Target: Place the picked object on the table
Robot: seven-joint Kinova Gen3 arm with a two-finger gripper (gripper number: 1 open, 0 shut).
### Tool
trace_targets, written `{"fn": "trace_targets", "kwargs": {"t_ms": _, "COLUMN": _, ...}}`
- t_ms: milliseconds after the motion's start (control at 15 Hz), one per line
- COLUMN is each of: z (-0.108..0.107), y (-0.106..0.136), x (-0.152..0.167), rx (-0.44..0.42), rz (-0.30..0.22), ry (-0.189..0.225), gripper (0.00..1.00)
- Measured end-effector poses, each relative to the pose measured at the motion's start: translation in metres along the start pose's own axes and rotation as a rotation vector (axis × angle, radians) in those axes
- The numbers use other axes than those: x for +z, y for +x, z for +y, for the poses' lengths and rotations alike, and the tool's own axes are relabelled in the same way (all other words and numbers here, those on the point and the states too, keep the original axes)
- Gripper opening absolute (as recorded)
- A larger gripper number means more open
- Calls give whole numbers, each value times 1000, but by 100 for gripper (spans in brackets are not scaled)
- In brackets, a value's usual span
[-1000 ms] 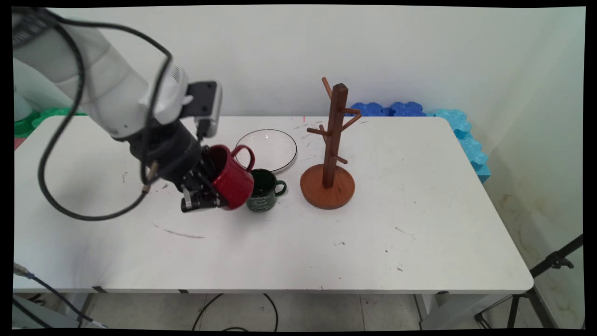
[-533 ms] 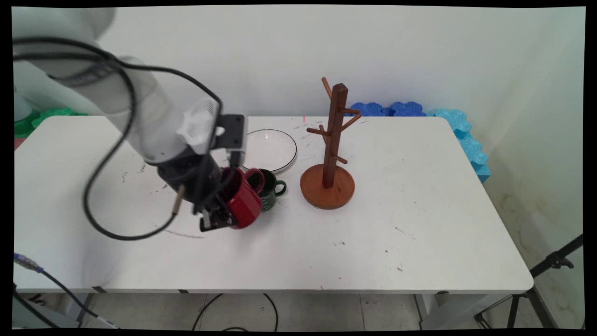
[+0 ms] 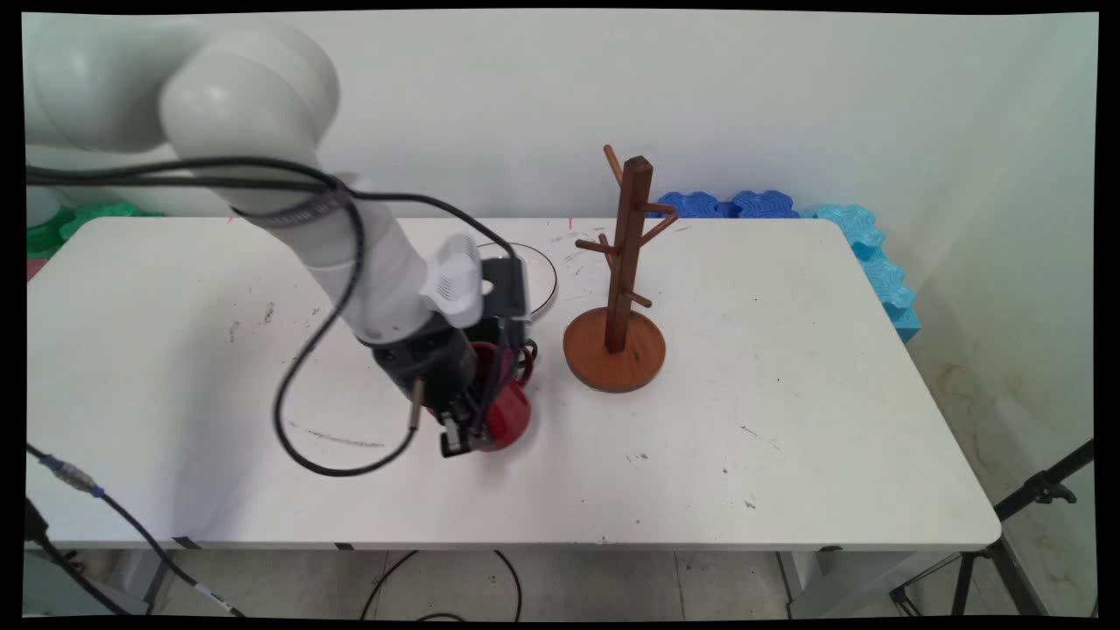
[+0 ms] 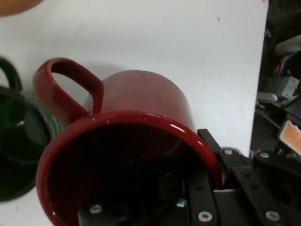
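End effector (image 3: 464,435) pinching glossy red mug (image 4: 136,141) rim, round green mug (image 4: 16,146) beside

Glossy dark red mug (image 4: 141,117). Dark green mug (image 4: 19,141) with pale lettering. White plate (image 3: 535,276), thin black rim. Reddish-brown wooden mug tree (image 3: 619,289). White table (image 3: 787,394), scuffed grey. Black gripper (image 3: 462,430).

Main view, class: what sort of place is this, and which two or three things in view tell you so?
Probably a robotics lab or test room. A white robot arm's hand grips a red mug over a scuffed white table, a tripod stands at the right, and blue foam mats lie against the bare wall.
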Motion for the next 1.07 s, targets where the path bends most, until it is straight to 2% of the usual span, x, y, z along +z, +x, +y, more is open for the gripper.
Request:
{"fn": "trace_targets", "kwargs": {"t_ms": 333, "z": -4, "y": 16, "x": 31, "rx": -25, "rz": 11, "ry": -7, "gripper": 0}}
{"fn": "trace_targets", "kwargs": {"t_ms": 1067, "z": -13, "y": 30, "x": 71, "rx": -46, "rz": 32, "ry": -7, "gripper": 0}}
